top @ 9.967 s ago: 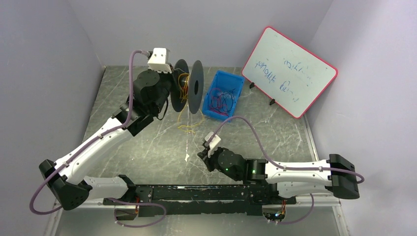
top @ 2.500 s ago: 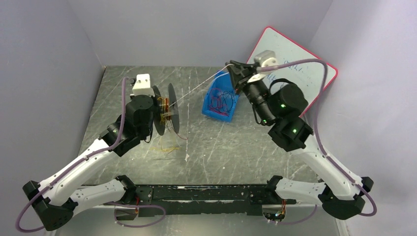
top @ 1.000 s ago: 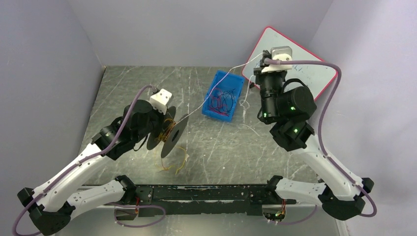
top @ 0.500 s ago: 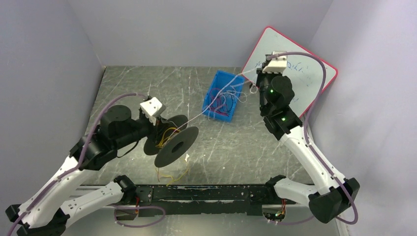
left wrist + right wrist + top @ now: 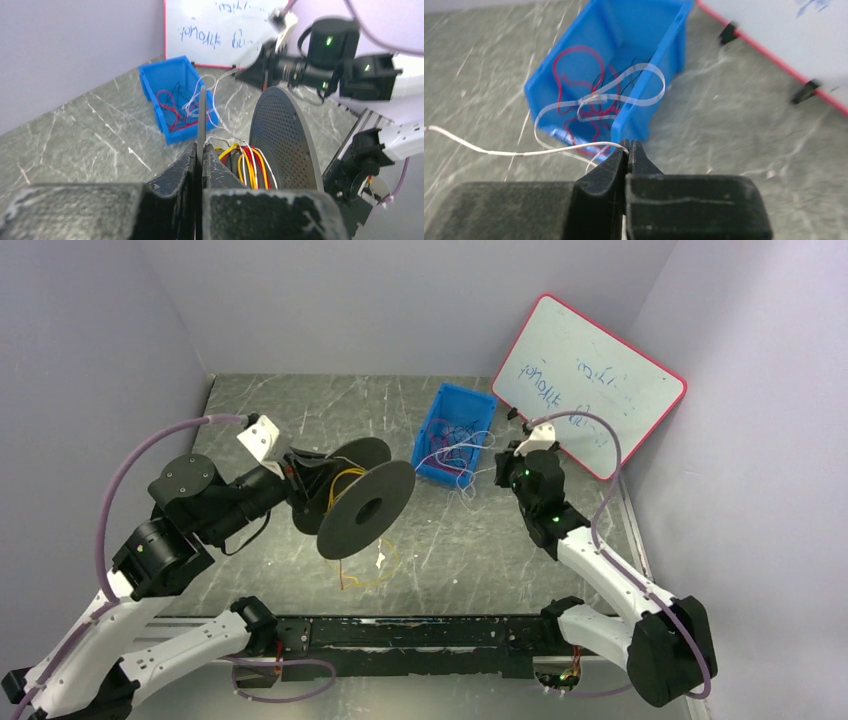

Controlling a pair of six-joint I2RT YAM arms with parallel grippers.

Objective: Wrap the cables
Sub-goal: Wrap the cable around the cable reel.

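Soft, even light falls from above across the overhead view. The grey table (image 5: 470, 550) carries a faint sheen and no hard glare. Shadows are weak, with just a diffuse darkening beneath the spool (image 5: 365, 510). Focus there holds right to the corners.

Over on the left wrist camera, the left gripper (image 5: 199, 150) up close is a dark, soft-focus mass. The whiteboard (image 5: 215, 30) writing is smeared and the arm beyond it is blurred, probably by motion.

The right wrist view is bright and a touch washed out. The blue bin (image 5: 659, 70) is soft and the white cable (image 5: 504, 152) is streaked into pale ribbons. The right gripper (image 5: 628, 145) is near-black, its surface detail lost.
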